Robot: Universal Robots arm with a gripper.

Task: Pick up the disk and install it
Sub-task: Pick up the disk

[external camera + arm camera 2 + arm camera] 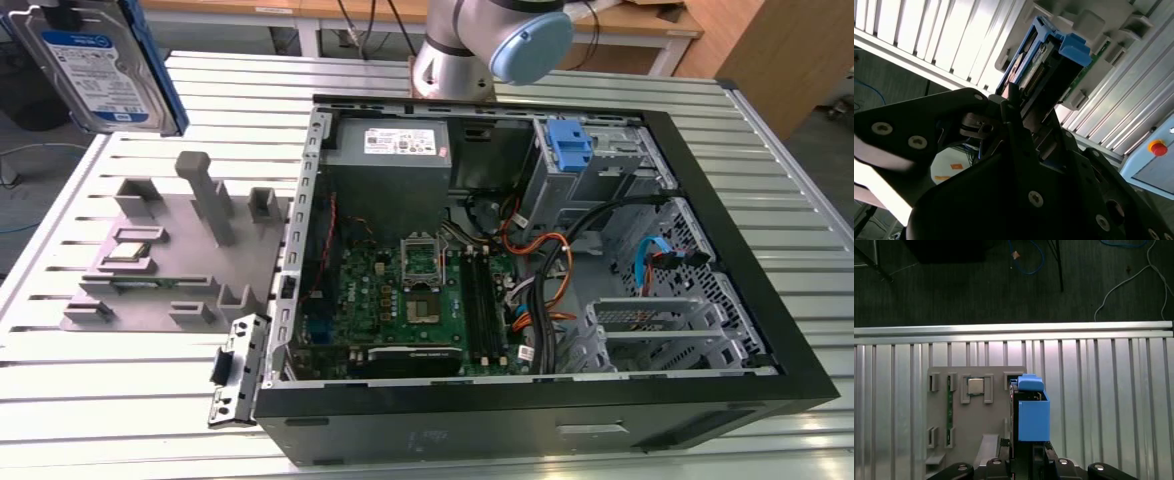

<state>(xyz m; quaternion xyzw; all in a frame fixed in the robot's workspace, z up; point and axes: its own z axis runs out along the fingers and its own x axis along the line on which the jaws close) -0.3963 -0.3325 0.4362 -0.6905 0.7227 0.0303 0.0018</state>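
The disk (100, 65), a silver drive with a white-and-blue label and blue side rails, hangs in the air at the exterior view's upper left, above the grey parts fixture (174, 260). In both wrist views my gripper (1026, 452) (1019, 107) is shut on the disk (1031, 415) (1049, 65), which stands on edge between the black fingers. The disk is lifted off the fixture (969, 415) and is well to the left of the open computer case (534, 400) in the exterior view.
Inside the case are a grey power-supply box (394, 145), a blue latch (571, 145) at a drive bay, the motherboard (414, 300) and loose cables (561, 260). The fixture holds a small chip (974, 386). The slatted metal table (134, 400) ends at an edge (1014, 329) beyond the fixture.
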